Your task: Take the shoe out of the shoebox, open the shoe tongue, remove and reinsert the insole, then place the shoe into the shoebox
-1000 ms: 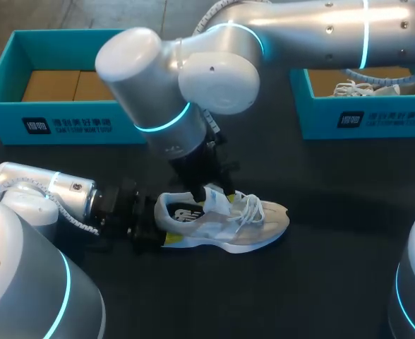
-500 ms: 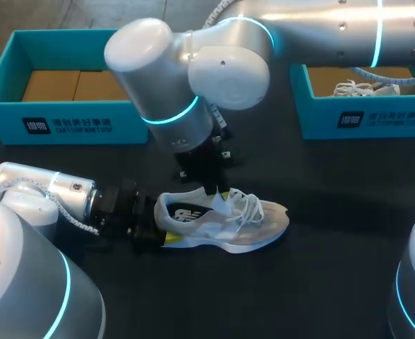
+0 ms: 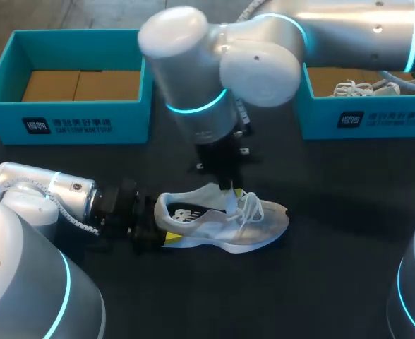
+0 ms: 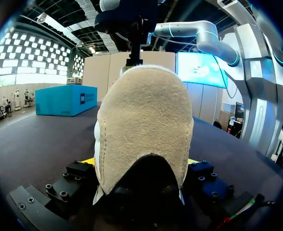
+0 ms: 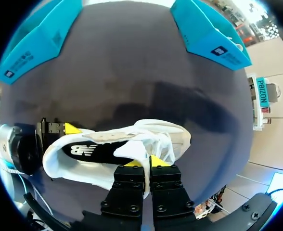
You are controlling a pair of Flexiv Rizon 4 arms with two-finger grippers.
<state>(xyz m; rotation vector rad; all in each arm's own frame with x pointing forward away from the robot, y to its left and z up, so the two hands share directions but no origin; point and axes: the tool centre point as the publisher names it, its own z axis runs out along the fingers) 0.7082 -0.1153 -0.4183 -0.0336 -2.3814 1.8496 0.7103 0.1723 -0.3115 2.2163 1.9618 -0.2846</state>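
Across the lower middle of the head view, on the dark table, the risk starts with the biggest piece. The right arm comes in from the upper right and hangs its bulky wrist right over the work. From above, the shoe's opening is partly hidden, so a slip there would be hard to catch. The left arm lies low along the lower left, close to the tabletop; a push downward could scrape it.

Two teal boxes sit at the back. The left shoebox at upper left shows only its cardboard floor, and the right shoebox at upper right holds another shoe. I judge neither is near enough to be knocked.

The shoe stands on its sole in front of them, toe to the right, well apart from both boxes. The left gripper clamps its heel from two sides, as the left wrist view confirms. The right gripper has its yellow tips nearly together, and a strip of the tongue appears pinched between them.

That pinch is thin. Pulled too steeply, the tongue slips free; pulled too hard, the shoe tips or twists out of the heel clamp. The laces sit just beside the tips and could snag.
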